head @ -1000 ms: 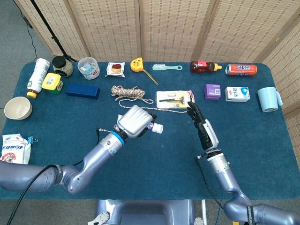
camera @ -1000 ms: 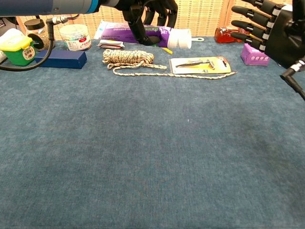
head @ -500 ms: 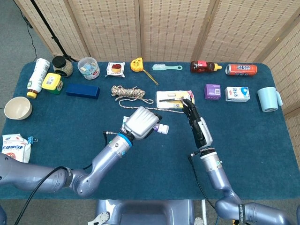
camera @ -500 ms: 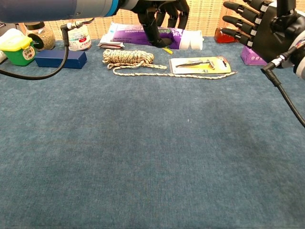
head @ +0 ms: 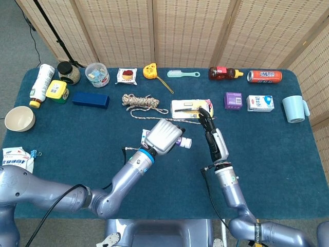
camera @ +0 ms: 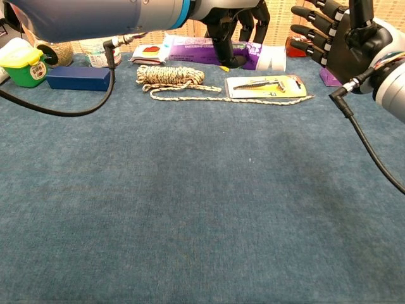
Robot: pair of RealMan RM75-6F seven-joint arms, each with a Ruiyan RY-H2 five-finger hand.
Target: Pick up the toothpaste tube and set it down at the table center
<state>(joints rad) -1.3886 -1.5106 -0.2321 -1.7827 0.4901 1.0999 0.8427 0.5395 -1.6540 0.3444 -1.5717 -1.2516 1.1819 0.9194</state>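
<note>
left hand [head: 163,136]: clamped round the toothpaste tube [camera: 209,49], held above the table [head: 267,154] middle
next bit: lower it flat, then let go (no dropping)
right hand [camera: 335,35]: empty, fingers spread, just beside the cap

The head view looks steeply down from above the robot, taking in the whole blue table [head: 61,134] back to the folding screens [head: 154,31]. The chest view sits low, near the tabletop, facing down at a slant across the cloth toward the far row. Both share the coiled rope [head: 141,101] [camera: 169,76], the packaged razor [head: 190,108] [camera: 266,85] and both hands.
</note>
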